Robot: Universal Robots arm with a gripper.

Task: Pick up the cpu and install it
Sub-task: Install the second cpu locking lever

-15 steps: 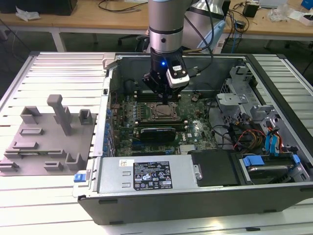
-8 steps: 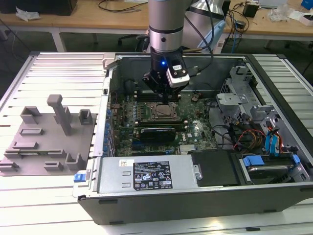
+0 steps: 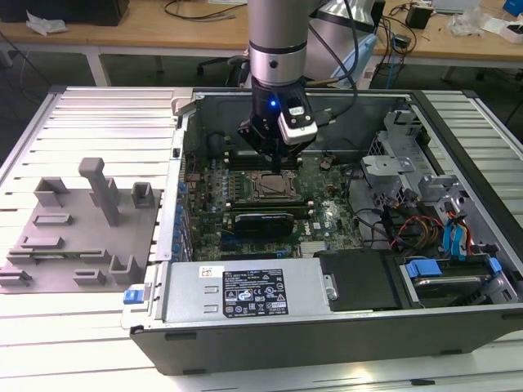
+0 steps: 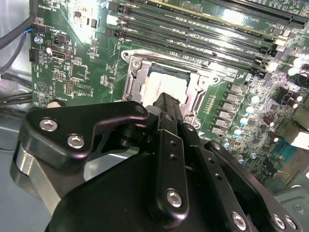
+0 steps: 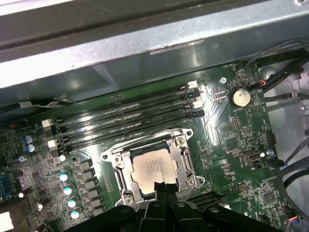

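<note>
Bright, even overhead light outside the case; dimmer and patchier inside it.

In the exterior view the ribbed surface [image 3: 98, 122] is lit flat and pale, while the open computer case [image 3: 327, 327] holds shade along its walls. In both wrist views glare streaks the memory slots [image 4: 231, 19] and washes out the green motherboard [image 5: 231, 140] in patches. The black hand [image 4: 166, 159] looms sharp and in focus close to the lens.
</note>
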